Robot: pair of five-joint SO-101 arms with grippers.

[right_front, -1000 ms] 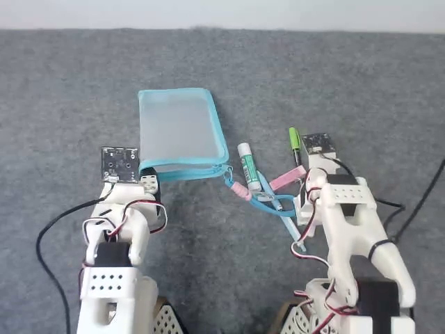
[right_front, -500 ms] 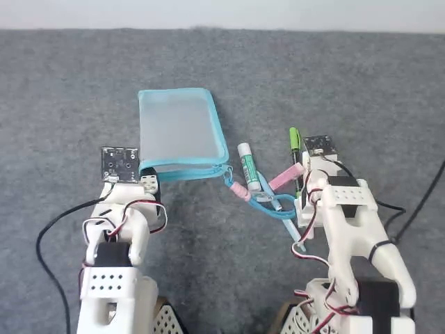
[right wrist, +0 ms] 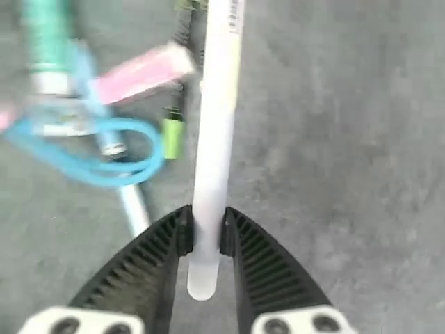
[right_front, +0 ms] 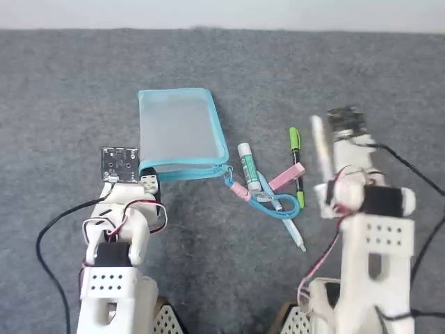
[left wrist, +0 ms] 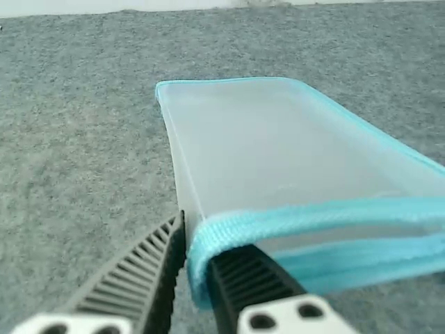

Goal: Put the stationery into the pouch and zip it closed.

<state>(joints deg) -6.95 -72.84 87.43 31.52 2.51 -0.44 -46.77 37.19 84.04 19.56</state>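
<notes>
The translucent pouch [right_front: 177,129] with a blue zipper edge lies flat; my left gripper [right_front: 149,178] is shut on the corner of its open edge. The left wrist view shows the pouch [left wrist: 278,153] and that gripper [left wrist: 192,233] pinching the blue trim. My right gripper [right_front: 322,167] hangs above the table, right of the pile, shut on a white pen [right_front: 318,136]. In the right wrist view the gripper [right wrist: 205,217] clamps the white pen [right wrist: 215,104] near one end. On the table lie a glue stick [right_front: 249,167], a green marker [right_front: 295,142], a pink item [right_front: 286,177] and a blue pen [right_front: 286,223].
A blue loop strap [right_front: 274,207] and a pink zipper pull [right_front: 240,188] trail from the pouch's corner into the pile. In the right wrist view the strap [right wrist: 104,149] and the pink item [right wrist: 142,73] lie left of the held pen. Grey carpet [right_front: 69,90] covers the table.
The right arm has risen from the pile and swung farther away, carrying the white pen up off the table. The left arm and the pouch have stayed still.
</notes>
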